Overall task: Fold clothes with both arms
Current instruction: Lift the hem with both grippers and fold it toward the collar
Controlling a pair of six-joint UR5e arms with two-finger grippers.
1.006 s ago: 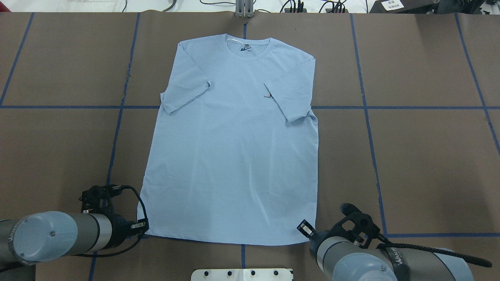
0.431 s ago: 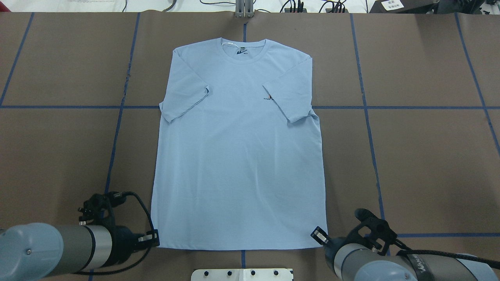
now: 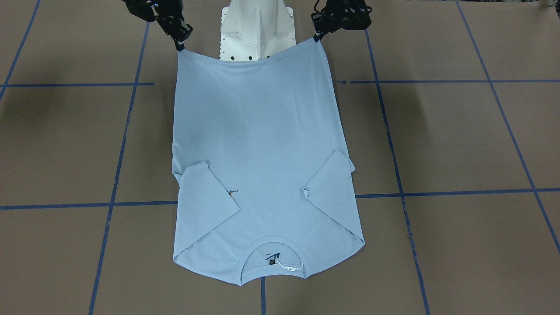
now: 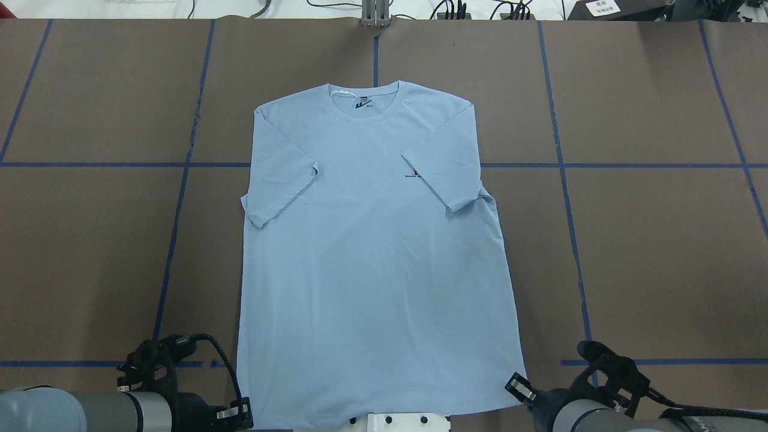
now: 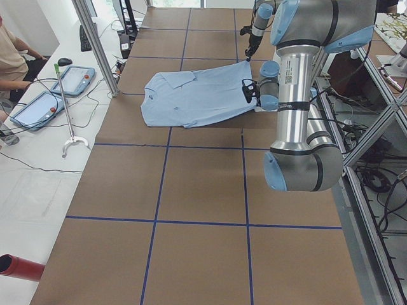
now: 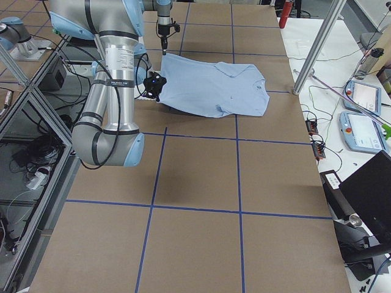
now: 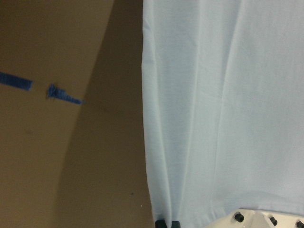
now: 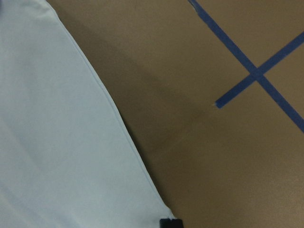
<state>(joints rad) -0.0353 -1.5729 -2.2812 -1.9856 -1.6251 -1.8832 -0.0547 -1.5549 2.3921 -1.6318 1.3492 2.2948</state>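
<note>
The light blue T-shirt [image 4: 372,252] lies face up on the brown table, collar [image 4: 363,108] at the far side, and both short sleeves are folded onto the chest. The small chest print [image 4: 413,174] peeks out beside one sleeve. My left gripper [image 4: 240,414] is shut on the hem's left corner. My right gripper [image 4: 519,387] is shut on the hem's right corner. In the front-facing view the hem hangs stretched between the left gripper [image 3: 316,38] and the right gripper [image 3: 179,45], raised over the base. The wrist views show the shirt [image 7: 223,118] [image 8: 57,142] pinched at each frame's bottom edge.
The white pedestal base [image 3: 251,26] sits under the lifted hem and shows at the near edge of the overhead view [image 4: 399,421]. Blue tape lines [image 4: 654,165] cross the table. A metal post [image 4: 375,15] and cables stand at the far edge.
Both grippers have moved back toward the robot's base, dragging the shirt nearer along the table. The hem has come over the white base, and the collar sits farther from the far edge.
</note>
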